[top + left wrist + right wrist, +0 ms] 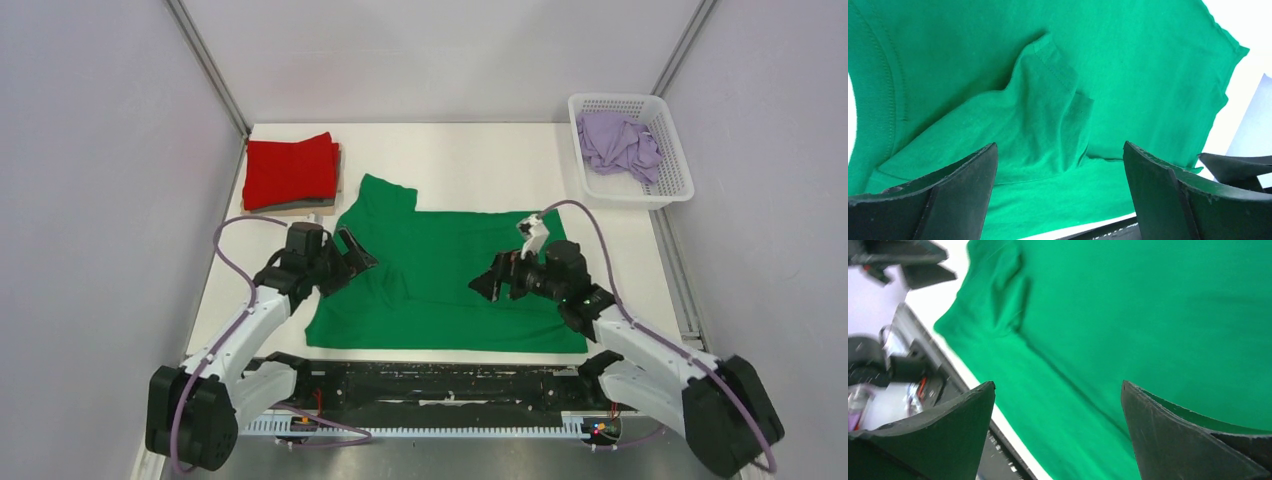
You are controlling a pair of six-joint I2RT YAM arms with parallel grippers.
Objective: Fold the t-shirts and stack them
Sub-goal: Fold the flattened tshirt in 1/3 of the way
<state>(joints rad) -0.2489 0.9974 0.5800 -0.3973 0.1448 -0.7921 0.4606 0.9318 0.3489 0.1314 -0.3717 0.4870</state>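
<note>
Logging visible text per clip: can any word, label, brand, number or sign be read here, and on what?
None can be read.
Green shirt, red shirt, lilac shirt, basket: no print visible.
Base clutter in the right wrist view: too blurred to tell.

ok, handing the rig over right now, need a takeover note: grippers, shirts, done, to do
Left gripper: open, empty, over the green t-shirt on its left side, where a sleeve lies folded onto the body.
Right gripper: open, empty, over the same shirt's middle.
Done: red t-shirt folded, at the far left of the table.
To do: the green t-shirt lies mostly flat and needs folding and stacking. The lilac t-shirt is crumpled in the white basket, far right.
</note>
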